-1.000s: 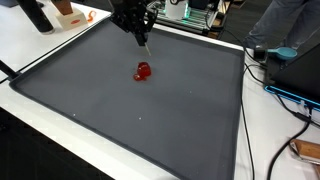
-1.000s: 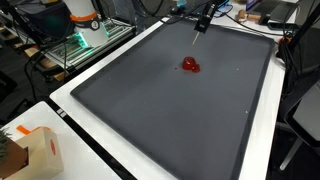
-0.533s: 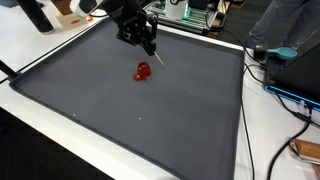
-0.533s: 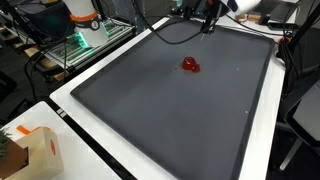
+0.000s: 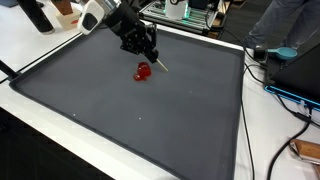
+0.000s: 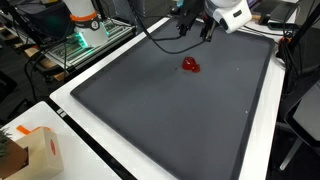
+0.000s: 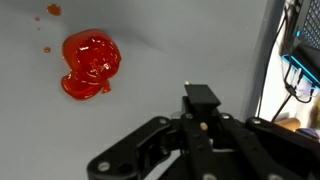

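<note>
Blob [image 7: 90,65] of glossy red stuff, lumpy and with an uneven outline, lies on the mat [image 5: 150,125], in its far half and away from every border. Beside it are small red drops [image 7: 54,10], at least two.

The mat is dark grey, dull and flat. It is a big rectangle with a thin black rim, and it rests on a white table [image 5: 30,50].

The gripper [image 5: 150,55] is black, built of hard angular links. Its fingers are pressed together on a thin pale stick [image 5: 159,66], which slants down away from the blob. The tip of the stick is well above the blob, off to the side, and seems apart from it.

Around the blob the mat is bare on all sides, so there is wide room. Past one border, cables [image 5: 270,85] lie on the table. A cardboard box [image 6: 35,150] stands at a table corner, well apart.

Count: one blob, one stick, one gripper, one mat, one box.
</note>
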Robot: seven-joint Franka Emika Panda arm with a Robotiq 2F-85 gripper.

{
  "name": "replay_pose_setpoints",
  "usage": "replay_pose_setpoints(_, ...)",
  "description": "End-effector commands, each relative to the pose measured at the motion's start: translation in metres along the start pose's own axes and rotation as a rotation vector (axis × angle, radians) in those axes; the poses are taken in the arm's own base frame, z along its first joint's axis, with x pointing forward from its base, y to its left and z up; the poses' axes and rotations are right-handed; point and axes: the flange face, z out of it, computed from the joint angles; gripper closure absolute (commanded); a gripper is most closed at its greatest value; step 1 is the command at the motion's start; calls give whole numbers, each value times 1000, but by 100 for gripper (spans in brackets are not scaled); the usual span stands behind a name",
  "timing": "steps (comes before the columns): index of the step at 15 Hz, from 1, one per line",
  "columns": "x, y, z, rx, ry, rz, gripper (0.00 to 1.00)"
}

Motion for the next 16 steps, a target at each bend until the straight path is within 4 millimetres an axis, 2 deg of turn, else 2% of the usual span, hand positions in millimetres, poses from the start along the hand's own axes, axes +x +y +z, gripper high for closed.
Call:
replay_pose_setpoints(1, -3, 6, 4, 11, 77, 40, 97)
replay_pose_setpoints(16, -7, 14, 15, 0, 95, 167, 97)
